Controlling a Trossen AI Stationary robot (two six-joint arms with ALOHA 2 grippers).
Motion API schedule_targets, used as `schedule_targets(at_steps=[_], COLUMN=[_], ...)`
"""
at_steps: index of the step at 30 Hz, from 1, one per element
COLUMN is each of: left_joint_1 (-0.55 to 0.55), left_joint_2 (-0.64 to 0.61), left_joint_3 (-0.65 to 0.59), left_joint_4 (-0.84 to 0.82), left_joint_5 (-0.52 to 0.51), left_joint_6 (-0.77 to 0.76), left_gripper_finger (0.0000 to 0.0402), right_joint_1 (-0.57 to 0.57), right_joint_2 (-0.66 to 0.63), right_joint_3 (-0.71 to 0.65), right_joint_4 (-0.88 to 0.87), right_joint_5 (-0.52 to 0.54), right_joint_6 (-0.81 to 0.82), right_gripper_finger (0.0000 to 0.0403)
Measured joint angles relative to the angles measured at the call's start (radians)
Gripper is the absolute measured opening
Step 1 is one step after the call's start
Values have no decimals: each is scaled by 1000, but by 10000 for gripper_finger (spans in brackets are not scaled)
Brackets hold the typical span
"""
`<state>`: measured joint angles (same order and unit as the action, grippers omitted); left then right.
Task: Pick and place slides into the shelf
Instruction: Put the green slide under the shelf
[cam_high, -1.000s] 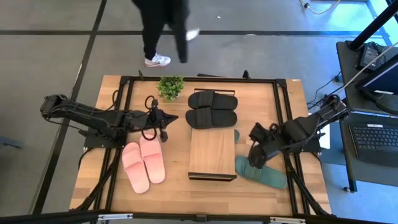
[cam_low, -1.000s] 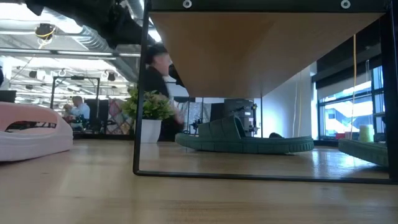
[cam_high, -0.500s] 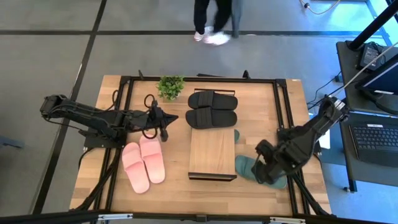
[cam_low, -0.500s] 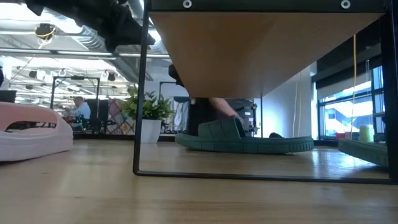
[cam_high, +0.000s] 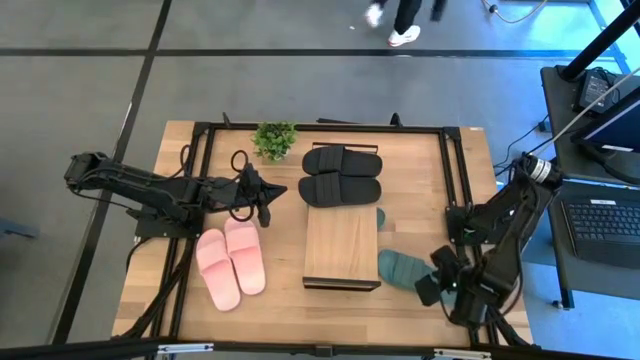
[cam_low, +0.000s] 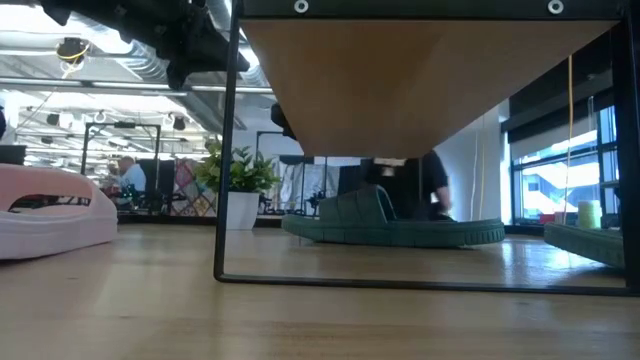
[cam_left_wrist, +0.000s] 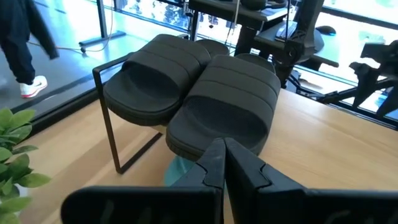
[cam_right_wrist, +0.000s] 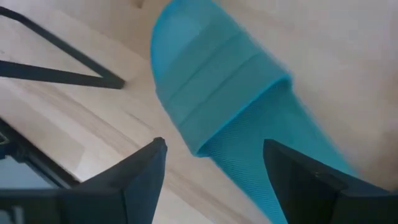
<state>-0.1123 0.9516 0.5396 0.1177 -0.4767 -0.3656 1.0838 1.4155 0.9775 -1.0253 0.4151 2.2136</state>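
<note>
Hovering low over the near right part of the surface (cam_high: 420, 170), the right gripper (cam_right_wrist: 214, 171) has its jaws spread wide, one finger on each side of a dark green slide (cam_right_wrist: 230, 118) that lies flat on the wood. The right wrist view shows the fingers (cam_right_wrist: 140, 177) clear of the foam, so nothing is gripped. From above, this gripper (cam_high: 437, 288) sits at the near end of that green slide (cam_high: 400, 267), which lies just right of the shelf (cam_high: 341, 245).

The second green slide (cam_low: 390, 222) lies under the shelf; in the high view only a small edge of it (cam_high: 381, 216) peeks out at the shelf's right side, and the low view shows it resting on the surface beneath the plank.

The left gripper (cam_high: 262, 198) is held above the surface to the left of the shelf, its jaws pressed together and empty; in the left wrist view its tips (cam_left_wrist: 224, 163) meet with nothing between them, pointing toward the black slides (cam_left_wrist: 199, 93).

The black pair (cam_high: 341, 175) lies side by side on the far end of the shelf top. The pale pink slides (cam_high: 230, 262) lie together on the surface at the near left, apart from both grippers. A small potted plant (cam_high: 274, 140) stands at the far edge. A person's legs (cam_high: 400, 15) show on the floor beyond.
</note>
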Motion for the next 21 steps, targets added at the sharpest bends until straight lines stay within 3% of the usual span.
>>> schedule_targets(at_steps=[16,21], left_joint_1=[0,0], left_joint_2=[0,0], left_joint_3=[0,0], left_joint_4=[4,4], left_joint_5=[0,0], left_joint_6=[-2,0], left_gripper_finger=[4,4], right_joint_1=[17,16], right_joint_2=[0,0], right_joint_3=[-249,-301], right_joint_4=[379,516], right_joint_5=[19,170], right_joint_6=[85,85], right_gripper_finger=[268,268])
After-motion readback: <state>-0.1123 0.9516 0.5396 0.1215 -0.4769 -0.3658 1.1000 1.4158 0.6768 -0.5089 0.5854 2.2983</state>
